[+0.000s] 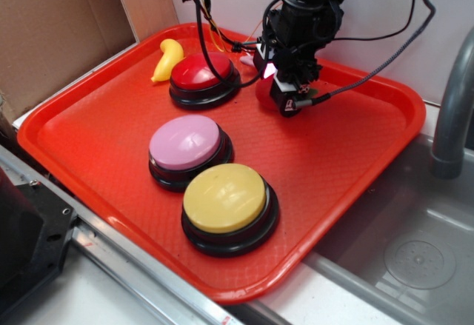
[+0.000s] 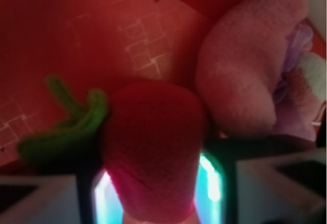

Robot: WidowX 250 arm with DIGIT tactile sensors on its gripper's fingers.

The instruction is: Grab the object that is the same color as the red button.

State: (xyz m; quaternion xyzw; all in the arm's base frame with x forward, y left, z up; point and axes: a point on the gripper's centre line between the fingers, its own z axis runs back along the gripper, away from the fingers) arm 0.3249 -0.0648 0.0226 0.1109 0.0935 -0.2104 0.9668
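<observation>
The red button (image 1: 201, 72), a glossy red dome on a black base, stands at the back of the red tray (image 1: 355, 140). Just to its right the gripper (image 1: 285, 92) is down at tray level, and a bit of the dark-red plush object (image 1: 264, 94) shows at its left side. In the wrist view the object (image 2: 153, 142) fills the gap between the two fingers of the gripper (image 2: 156, 188), pinched on both sides. Its green leafy tip (image 2: 66, 132) sticks out to the left. The gripper is shut on it.
A pink plush toy (image 2: 245, 76) lies right beside the object. A pink button (image 1: 185, 141) and a yellow button (image 1: 224, 197) stand at the front of the tray, and a yellow banana toy (image 1: 167, 58) lies behind the red button. A sink (image 1: 415, 251) and a grey pipe (image 1: 452, 118) are on the right.
</observation>
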